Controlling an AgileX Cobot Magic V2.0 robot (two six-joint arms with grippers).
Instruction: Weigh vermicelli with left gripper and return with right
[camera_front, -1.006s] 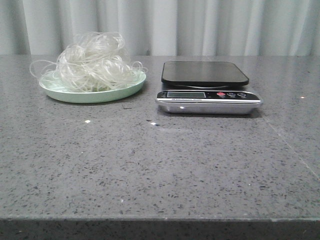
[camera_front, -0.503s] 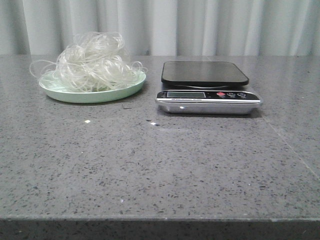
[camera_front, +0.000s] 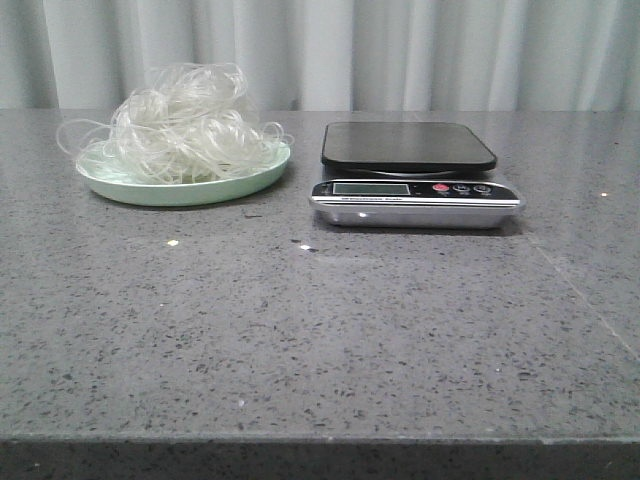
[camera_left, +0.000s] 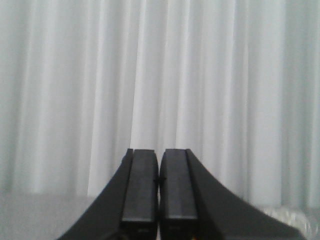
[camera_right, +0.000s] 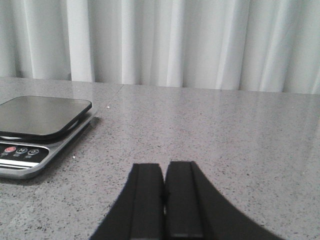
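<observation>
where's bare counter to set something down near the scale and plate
Bare: the wide counter in front of the pale green plate and scale, and right of the scale. The plate-scale gap is narrow; vermicelli loops overhang the plate's rim.

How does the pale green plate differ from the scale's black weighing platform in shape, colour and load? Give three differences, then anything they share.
Shape: the plate is round with a raised rim; the weighing platform is a flat rounded rectangle.
Colour: the plate is pale green, the platform black.
Load: the plate carries the vermicelli, loops spilling over its rim; the platform carries nothing.
Shared: both sit level at the far side of the grey table, side by side, with neither claw near them.
</observation>
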